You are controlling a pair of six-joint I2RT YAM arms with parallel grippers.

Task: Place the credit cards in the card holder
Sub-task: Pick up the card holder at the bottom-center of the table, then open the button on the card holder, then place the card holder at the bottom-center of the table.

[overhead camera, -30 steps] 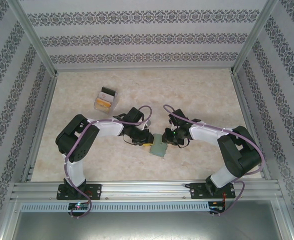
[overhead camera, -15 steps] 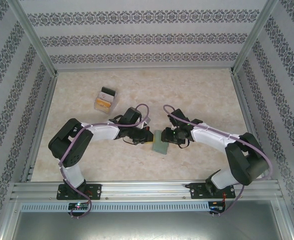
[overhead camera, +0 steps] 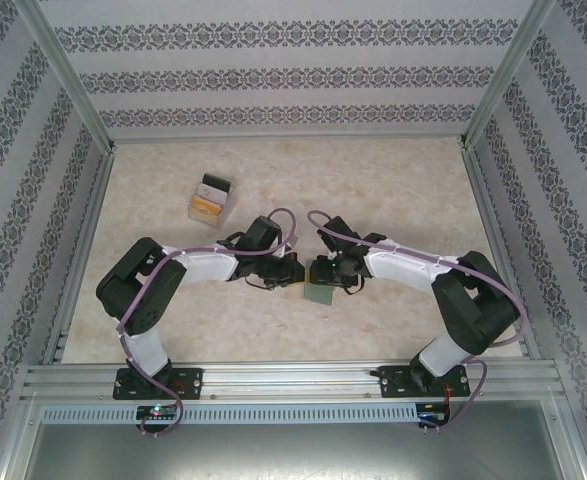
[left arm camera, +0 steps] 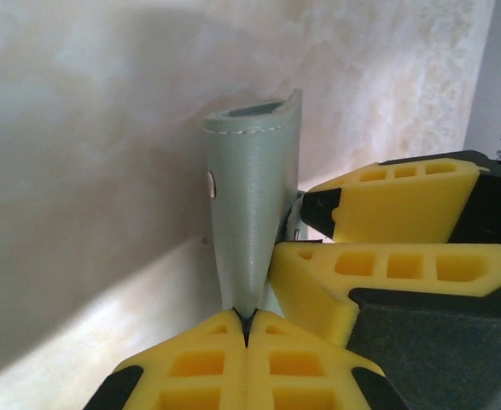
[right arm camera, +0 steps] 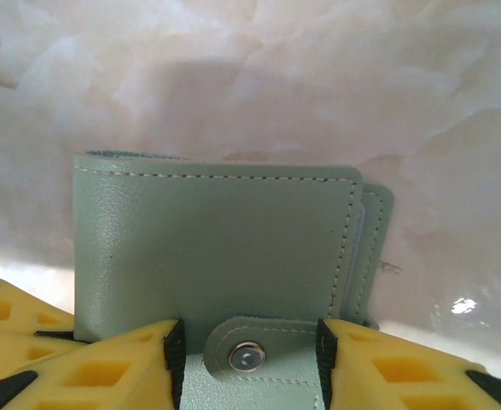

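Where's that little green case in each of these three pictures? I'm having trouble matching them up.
Top external: the holder is a small green patch, mid-table.
Left wrist: centre, standing edge-on, its lower edge pinched in the left tool.
Right wrist: its broad face spans the middle, with the snap tab at the bottom.
Shared landmark: the pale marbled table behind it in every view.

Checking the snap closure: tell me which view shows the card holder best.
Right wrist: the holder faces the camera flat, its snap plain. Left wrist sees it edge-on, pinched by the left gripper. Top external shows a small green patch, partly covered.
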